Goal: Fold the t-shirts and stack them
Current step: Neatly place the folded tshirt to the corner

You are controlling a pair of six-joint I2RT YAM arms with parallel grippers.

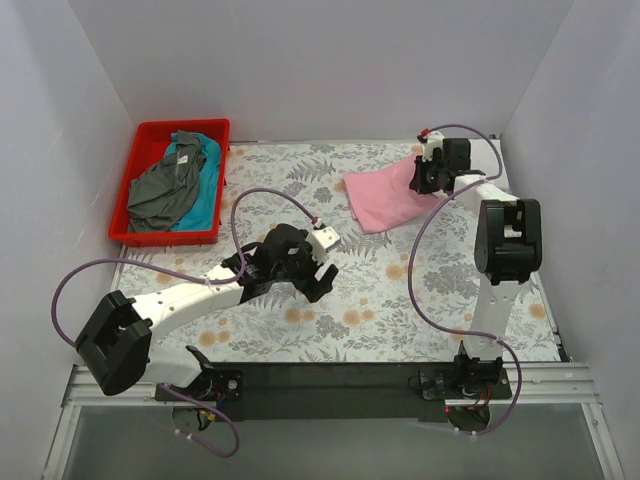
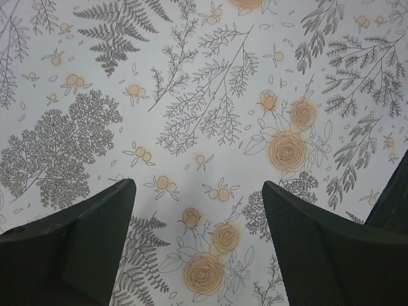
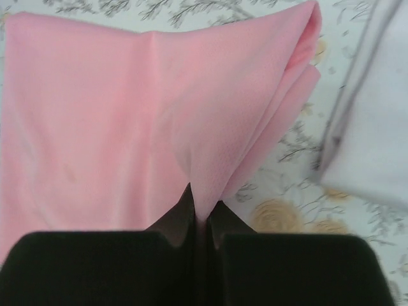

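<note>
Right wrist view: right gripper (image 3: 199, 213) pinches a raised fold of the soft light pink cloth t-shirt (image 3: 115, 108), far right on the floral tablecloth (image 3: 287, 220). Likely limp and light, so best gripped at the edges. Left gripper (image 2: 197, 191) wide, empty.

teal cloth t-shirt (image 1: 207, 190): largely covered by crumpled dark grey cloth t-shirt (image 1: 165, 190) in red plastic bin (image 1: 150, 133) | white cloth t-shirt (image 3: 376, 127): cut off by right edge, blurred | light pink cloth t-shirt (image 3: 127, 115): pinched fold vanishes between right gripper (image 3: 203, 213) fingers, left side cropped
</note>
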